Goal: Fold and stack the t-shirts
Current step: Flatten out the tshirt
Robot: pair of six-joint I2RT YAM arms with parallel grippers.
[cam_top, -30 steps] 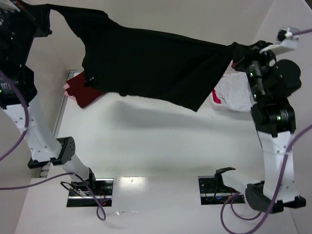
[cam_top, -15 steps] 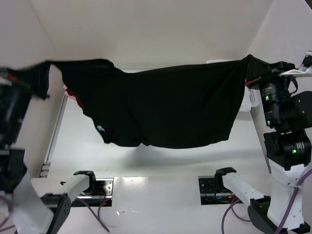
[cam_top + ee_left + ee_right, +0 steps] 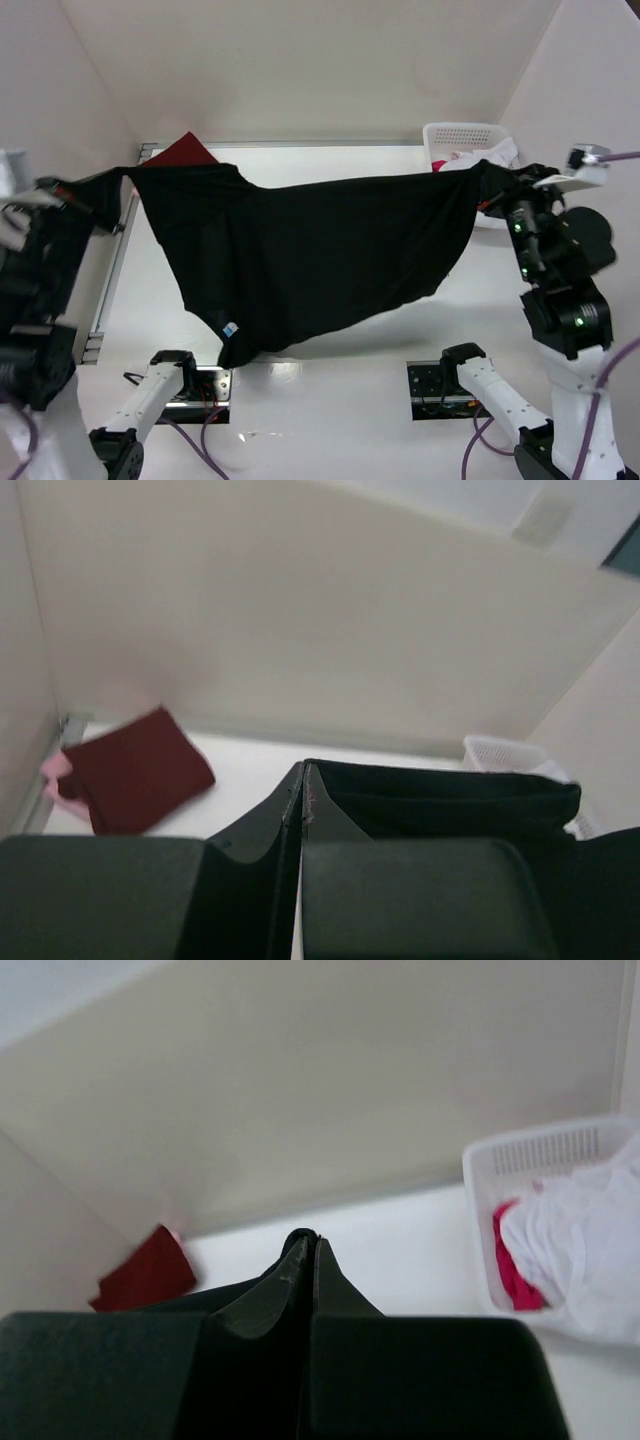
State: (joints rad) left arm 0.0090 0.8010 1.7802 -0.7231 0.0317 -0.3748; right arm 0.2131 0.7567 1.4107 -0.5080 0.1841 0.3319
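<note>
Nearest of all, bare white table (image 3: 350,345) with a dark shadow on it. Just above that, hanging low, the bottom edge of the black t-shirt (image 3: 310,250), with a small pale label (image 3: 229,328) at the lowest bit.

Stretched wide in the air between the two arms, not yet lying down. Pinched at the left end by the left gripper (image 3: 105,195), squeezed tight on a corner of cloth. Pinched the same way at the right end by the right gripper (image 3: 495,185).

A second ago, held higher and farther back, slanting up to the left. Now swung nearer, lower and more level. Probably good for the job: spread open, ready to be laid flat for folding.

Farther back, in the left corner, the dark red t-shirt (image 3: 185,152), folded already, with a pink one (image 3: 52,768) peeking out beside it. Far right, the white basket (image 3: 455,130), with a white t-shirt (image 3: 585,1250) and a pinkish red one (image 3: 510,1265) waiting inside.
</note>
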